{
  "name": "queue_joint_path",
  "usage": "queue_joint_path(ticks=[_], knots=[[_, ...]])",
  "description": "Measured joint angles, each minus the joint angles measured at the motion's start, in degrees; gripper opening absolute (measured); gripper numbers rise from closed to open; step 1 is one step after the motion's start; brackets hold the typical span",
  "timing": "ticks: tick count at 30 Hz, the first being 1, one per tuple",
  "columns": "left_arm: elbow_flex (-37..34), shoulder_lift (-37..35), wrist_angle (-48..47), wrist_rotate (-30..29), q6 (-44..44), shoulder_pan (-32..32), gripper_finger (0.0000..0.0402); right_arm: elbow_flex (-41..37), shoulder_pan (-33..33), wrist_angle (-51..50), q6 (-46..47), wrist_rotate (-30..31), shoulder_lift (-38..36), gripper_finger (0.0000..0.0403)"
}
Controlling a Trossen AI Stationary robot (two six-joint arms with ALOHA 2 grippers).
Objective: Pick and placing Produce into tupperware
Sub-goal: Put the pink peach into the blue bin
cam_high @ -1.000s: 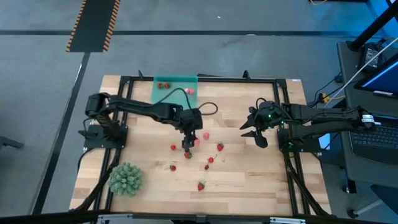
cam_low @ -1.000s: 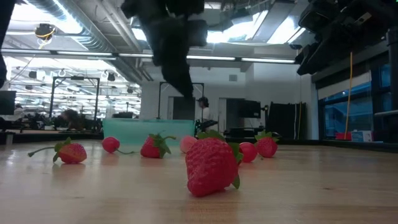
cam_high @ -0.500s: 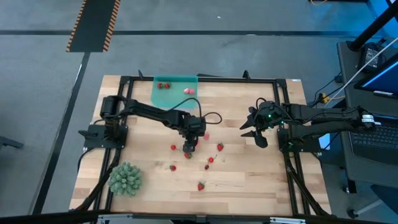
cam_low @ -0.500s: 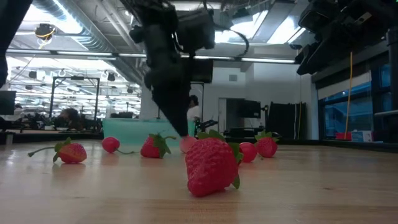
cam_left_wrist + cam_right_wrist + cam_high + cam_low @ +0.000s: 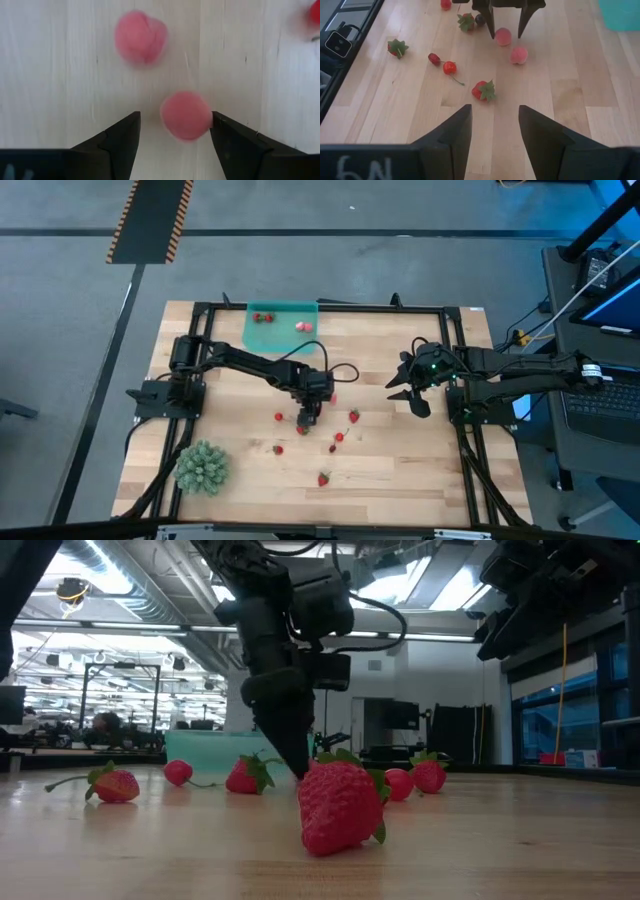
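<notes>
My bench [image 5: 400, 470] is pale wood, its planks showing fine grain under a smooth, faintly satin finish. The pink fruit [image 5: 186, 115] between my left jaws looks soft and matt, almost velvety, like its twin [image 5: 140, 37] nearby. The big strawberry [image 5: 340, 805] has a dimpled, dull plastic skin. My fingers [image 5: 112, 145] are dark, matt, hard plastic. The tupperware [image 5: 281, 326] is smooth translucent teal plastic. The bench frame [image 5: 464, 442] is black metal

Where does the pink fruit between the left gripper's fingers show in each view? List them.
High view: table centre, mostly hidden under the left gripper.
Low view: hidden behind that gripper's tip.
Left wrist view: pink fruit between the open fingers.
Right wrist view: far off, between those fingers.
Shared landmark: the left gripper.
</notes>
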Motion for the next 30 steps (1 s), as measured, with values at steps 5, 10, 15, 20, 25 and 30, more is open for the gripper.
queue_joint_path(ticks=[5,10,15,20,25,30], knots=[[0.02,0.21,2.21,0.02,0.0,0.0,0.0229,0.0,0.01,0.0,0.0,0.01,0.0,0.0165],[0.12,0.88,2.42,0.04,0.02,0.0,0.0229,0.0,0.01,-0.04,0.0,0.01,0.0,0.0165],[0.11,1.42,2.4,0.0,0.11,0.02,0.0229,0.0,0.0,-0.04,0.0,0.0,0.0,0.0165],[0.11,1.42,2.42,0.0,-0.13,0.02,0.0224,0.0,-0.01,-0.03,0.0,0.01,0.0,0.0165],[0.11,1.46,2.44,-0.19,-0.27,0.06,0.0182,0.0,0.0,-0.04,-0.01,0.0,0.0,0.0165],[0.11,1.49,2.51,-0.44,-0.48,0.09,0.0118,0.0,-0.01,-0.04,-0.15,0.01,0.0,0.0165]])
